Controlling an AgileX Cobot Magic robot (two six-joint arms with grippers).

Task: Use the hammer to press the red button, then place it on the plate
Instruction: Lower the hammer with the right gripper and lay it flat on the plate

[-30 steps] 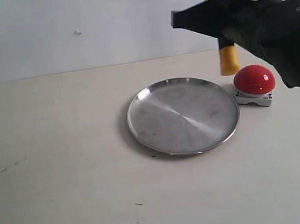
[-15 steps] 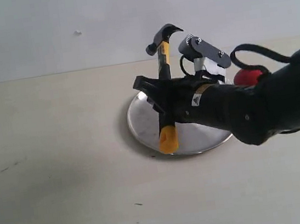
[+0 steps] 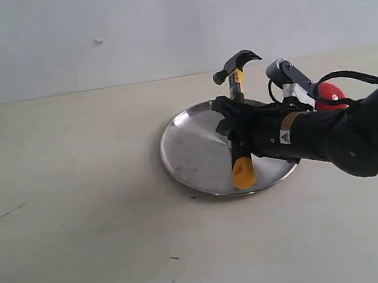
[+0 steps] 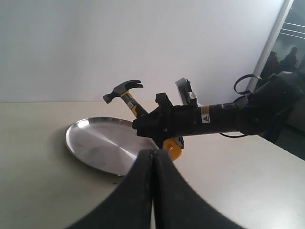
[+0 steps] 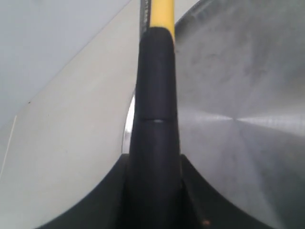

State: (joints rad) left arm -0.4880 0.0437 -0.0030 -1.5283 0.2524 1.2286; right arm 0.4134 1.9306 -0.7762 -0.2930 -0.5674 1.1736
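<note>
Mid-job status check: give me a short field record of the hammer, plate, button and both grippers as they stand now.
hammer: black-and-yellow claw hammer, tilted, head up, yellow end down over plate; contact unclear
plate: round silver metal plate, hammer not yet laid on it
button: red dome button, right of plate in exterior view, partly hidden
right gripper: shut on hammer handle
left gripper: shut, holding nothing

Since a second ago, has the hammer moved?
Yes. The hammer has gone left and down, from up by the button to low over the plate.
</note>
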